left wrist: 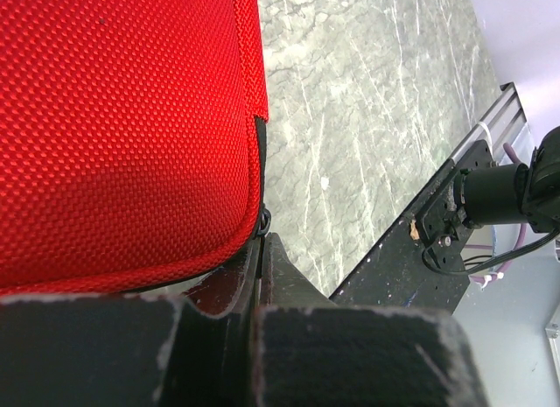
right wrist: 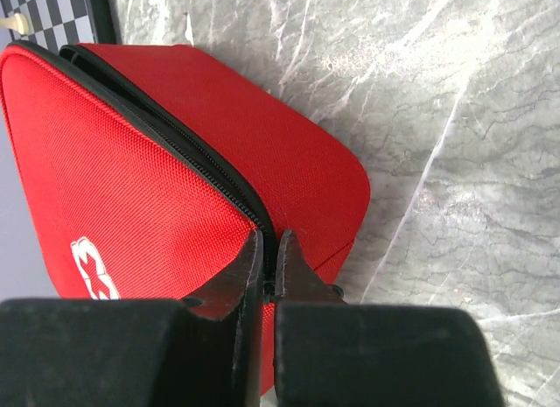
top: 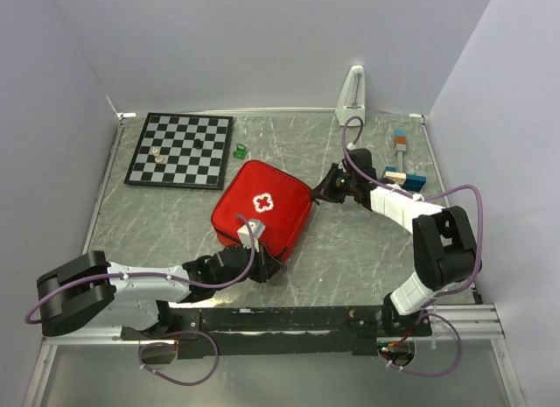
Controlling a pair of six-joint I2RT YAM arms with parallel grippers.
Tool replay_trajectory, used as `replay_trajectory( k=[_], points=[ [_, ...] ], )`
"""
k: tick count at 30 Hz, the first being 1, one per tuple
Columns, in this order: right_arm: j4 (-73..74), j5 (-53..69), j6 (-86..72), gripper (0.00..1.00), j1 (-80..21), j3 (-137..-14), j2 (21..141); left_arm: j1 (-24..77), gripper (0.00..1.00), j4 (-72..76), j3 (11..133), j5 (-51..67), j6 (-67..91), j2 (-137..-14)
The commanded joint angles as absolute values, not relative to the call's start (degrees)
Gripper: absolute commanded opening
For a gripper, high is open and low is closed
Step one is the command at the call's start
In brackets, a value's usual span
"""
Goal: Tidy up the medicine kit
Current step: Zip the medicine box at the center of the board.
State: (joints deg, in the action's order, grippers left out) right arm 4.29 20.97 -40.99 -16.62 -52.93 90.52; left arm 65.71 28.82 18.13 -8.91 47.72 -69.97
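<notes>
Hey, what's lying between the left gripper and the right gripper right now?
The red medicine kit lies between them: the left gripper is at its near corner, the right gripper at its right edge. The top view shows it.

Open worktop [top: 350,258] lies right of the medicine kit [top: 262,206]. The chessboard [top: 179,150] crowds its far-left side; coloured blocks [top: 404,166] occupy the far-right corner.
</notes>
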Motion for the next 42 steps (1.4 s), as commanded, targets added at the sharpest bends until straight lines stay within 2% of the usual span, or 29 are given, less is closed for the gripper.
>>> replay_trajectory(
  k=[1,10,21,33,38,42],
  points=[
    [4.39,15.39,-42.36,0.00,-14.33,-51.60,89.39,67.06,0.01,21.01,17.58,-3.95,47.37,-71.63],
    [5.71,10.73,-41.84,0.00,-6.42,-49.57,81.57,67.06,0.01,19.16,16.70,-5.01,48.86,-70.75],
    [5.98,7.65,-41.57,0.00,-4.49,-46.76,76.47,67.06,0.01,8.28,15.56,-13.78,57.46,-66.28],
    [5.98,7.82,-40.96,0.00,-4.31,-46.67,76.81,67.06,0.01,-12.47,13.10,-29.26,78.92,-53.88],
    [5.89,8.00,-40.87,0.00,-4.31,-46.76,76.90,66.97,0.01,-15.12,13.27,-31.46,81.30,-52.30],
    [5.36,9.83,-40.08,0.00,-4.13,-46.93,76.73,67.06,0.01,-11.87,13.79,-30.24,76.92,-54.13]
  ],
)
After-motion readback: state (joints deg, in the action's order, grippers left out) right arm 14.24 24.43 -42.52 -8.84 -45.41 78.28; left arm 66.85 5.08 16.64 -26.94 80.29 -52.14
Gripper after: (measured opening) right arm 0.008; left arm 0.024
